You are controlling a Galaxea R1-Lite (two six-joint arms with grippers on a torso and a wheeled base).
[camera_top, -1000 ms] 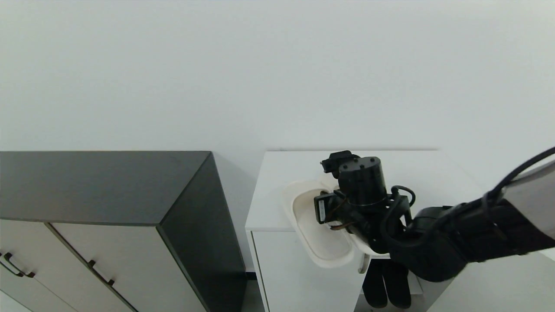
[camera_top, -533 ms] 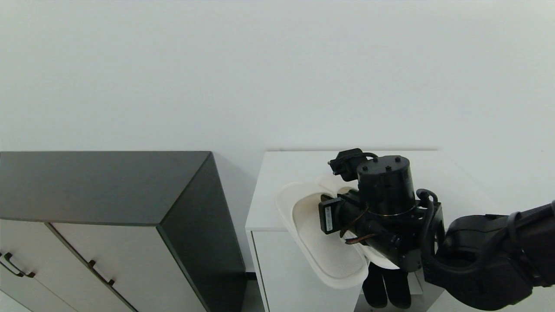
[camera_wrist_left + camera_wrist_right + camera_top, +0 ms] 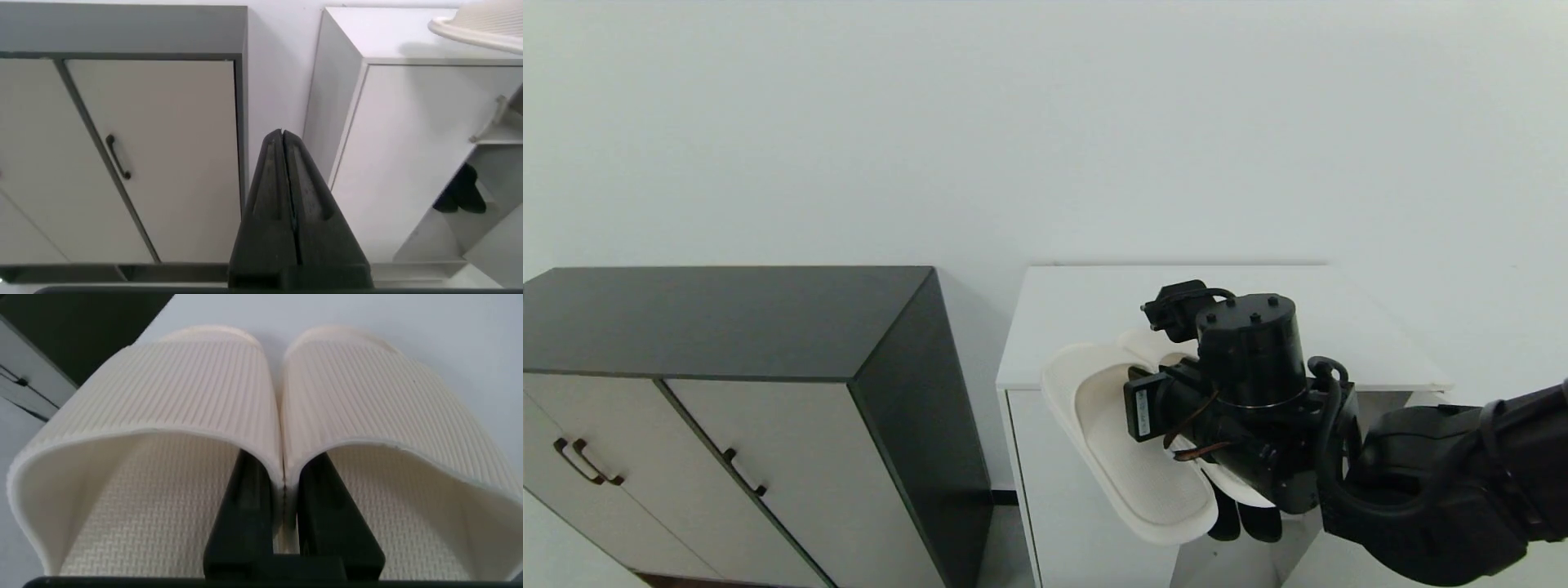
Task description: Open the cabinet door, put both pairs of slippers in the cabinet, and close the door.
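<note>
Moved: cream slippers (image 3: 1131,441), drawn back off the white cabinet (image 3: 1176,286) top, now held at lower centre of frame. Our right hand (image 3: 283,478) pinches both adjoining strap walls. Light, bendy foam, we judge; grip there. Left hand (image 3: 283,155) closed, empty.

Cream foam-like slippers (image 3: 204,392): matt, straps finely ribbed, footbeds stamped with a small raised tread. Low white cabinet (image 3: 1094,310): smooth matt panels, laminate look. Dark grey-topped cabinet with beige doors (image 3: 727,318): satin top with a faint sheen, flat matt doors. Slim dark handles (image 3: 743,472): metal-looking. Left gripper (image 3: 283,139): black, matt, slightly grainy. Right gripper (image 3: 283,498): black matt plastic.
</note>
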